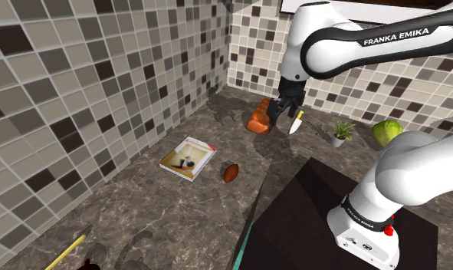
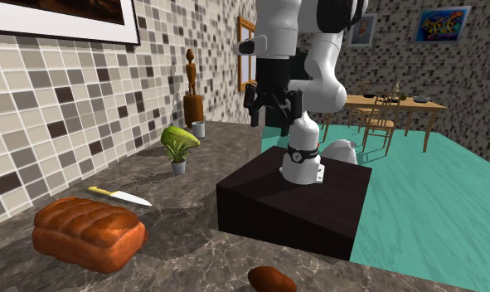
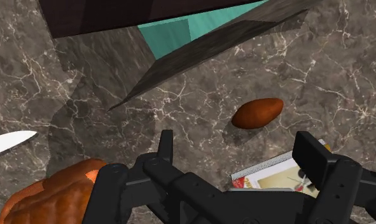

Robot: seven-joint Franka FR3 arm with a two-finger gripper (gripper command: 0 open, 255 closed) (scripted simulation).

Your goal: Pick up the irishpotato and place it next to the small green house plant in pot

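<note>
Clearly wrist view: tool (image 3: 240,147) spread, empty (potato (image 3: 257,112) ahead); shoulder view: plant (image 1: 341,130), seemingly potted.

Two exterior views, one countertop (image 1: 163,222)

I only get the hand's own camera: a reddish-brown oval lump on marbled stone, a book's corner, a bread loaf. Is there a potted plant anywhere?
Observer: Yes. A small green plant in a pale pot stands by the tiled wall, on the shoulder view's right of the yellow-handled knife.
Operator: Anything beside it?
Observer: A round green vegetable, farther toward that view's right.
Operator: Is the hand touching anything?
Observer: No. The black hand hangs open above the dark marbled counter.
</note>
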